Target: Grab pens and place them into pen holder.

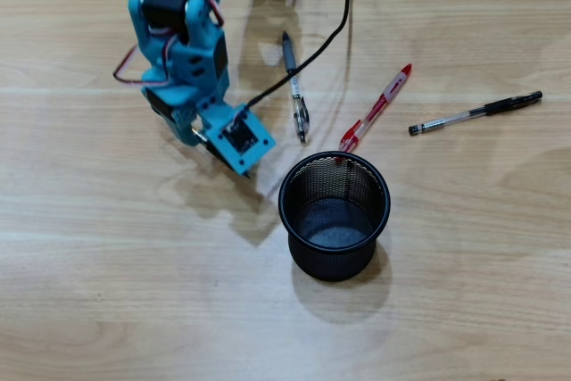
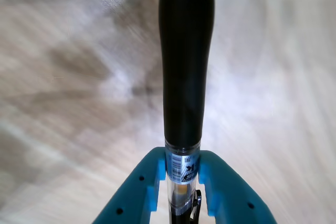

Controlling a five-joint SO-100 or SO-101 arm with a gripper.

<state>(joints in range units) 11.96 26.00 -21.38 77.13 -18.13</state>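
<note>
Counting pens first: four in all. Three lie on the pale wood-grain table (image 1: 107, 310) in the overhead view, and a fourth shows only in the wrist view.

Pen one: black-and-clear pen with a dark clip (image 1: 295, 89), upper centre of the overhead frame, lying nearly vertical, crossed by a thin black cable (image 1: 335, 33).

Pen two: red pen with a clear barrel (image 1: 376, 109), right of centre, lying diagonally, its lower end just beside the far rim of the cup; contact cannot be judged.

Pen three: slim black-and-clear pen with a black cap (image 1: 475, 113), upper right, slightly tilted from horizontal, well apart from the others.

Pen four: black-grip pen with a clear barrel (image 2: 186, 77), running up the middle of the wrist frame. Its clear section carries a small printed label, too small to read, with a yellowish band below it.

One round black wire-mesh pen holder (image 1: 335, 216), upright, lower centre of the overhead frame, nothing visible inside.

One turquoise plastic robot arm (image 1: 183, 51), upper left of the overhead frame, with a red wire looping at its side. Its two-finger turquoise gripper (image 2: 182, 182) is clamped narrowly around pen four's clear barrel, one finger on each side, touching. Background in the wrist view is blurred.

No brand names legible anywhere.
</note>
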